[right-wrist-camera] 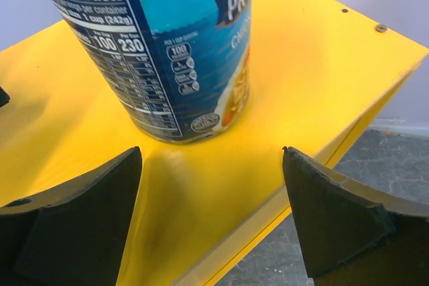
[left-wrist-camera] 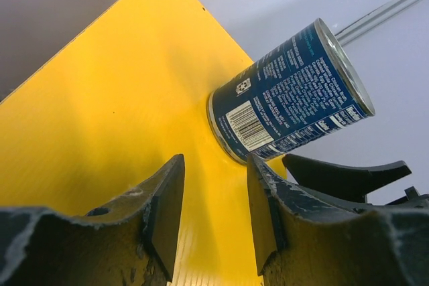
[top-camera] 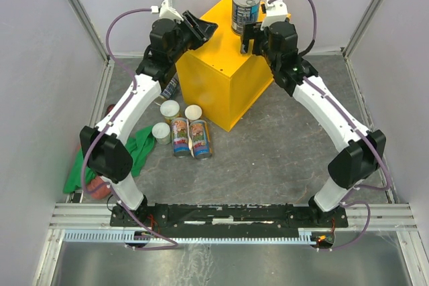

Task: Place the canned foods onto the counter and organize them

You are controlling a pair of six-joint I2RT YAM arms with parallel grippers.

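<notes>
You have seven cans to count. One wide blue-labelled can [top-camera: 246, 10] stands on top of the yellow counter [top-camera: 221, 92], and there is one such counter. A second can [top-camera: 171, 88] lies beside the counter's left face. It is mostly hidden and looks blue, so you cannot be sure of its kind. Three short pale-lidded cans [top-camera: 170, 108], [top-camera: 194, 112], [top-camera: 161, 132] stand near the counter's front-left side. Two slim colourful cans [top-camera: 180, 136], [top-camera: 201, 138] lie side by side just in front of the counter. One green cloth [top-camera: 137, 149] lies further out to the counter's left. Two arms reach the counter's top: left arm [top-camera: 134, 102], right arm [top-camera: 328, 108].
</notes>
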